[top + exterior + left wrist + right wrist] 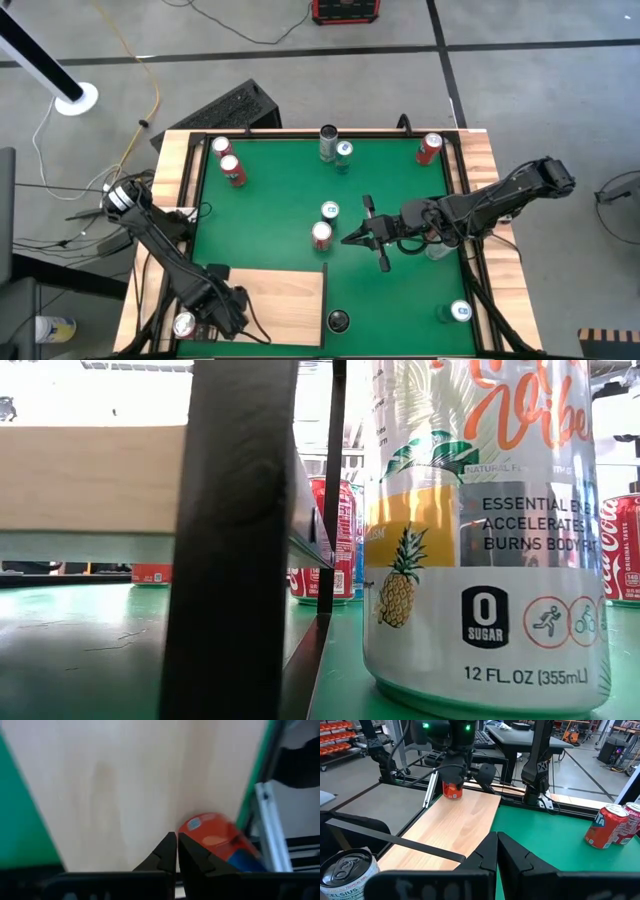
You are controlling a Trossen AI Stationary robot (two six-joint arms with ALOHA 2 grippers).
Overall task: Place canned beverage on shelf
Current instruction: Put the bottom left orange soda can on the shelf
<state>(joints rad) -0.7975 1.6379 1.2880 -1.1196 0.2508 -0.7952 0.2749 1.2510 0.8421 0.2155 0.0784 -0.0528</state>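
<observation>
An orange-red can (452,790) stands upright on its base at the near left corner of the pale wooden shelf (280,300); it also shows in the high view (183,323) and the left wrist view (215,840). My left gripper (176,840) is shut and hangs right over that can, fingers pointing down; it also shows in the right wrist view (455,779). My right gripper (347,240) is shut and empty over the middle of the green mat (400,290), pointing toward the shelf. My left gripper's shut fingers (165,852) stand just above and beside the orange-red can's top rim (192,825). I cannot tell whether they touch it. The can stands upright on the shelf.
Several cans stand on the mat: two red ones (228,160) far left, two (335,147) far middle, one red (429,148) far right, two (325,223) beside my right gripper, a dark-topped one (339,321) by the shelf and one (459,312) near right. A black frame edges the mat.
</observation>
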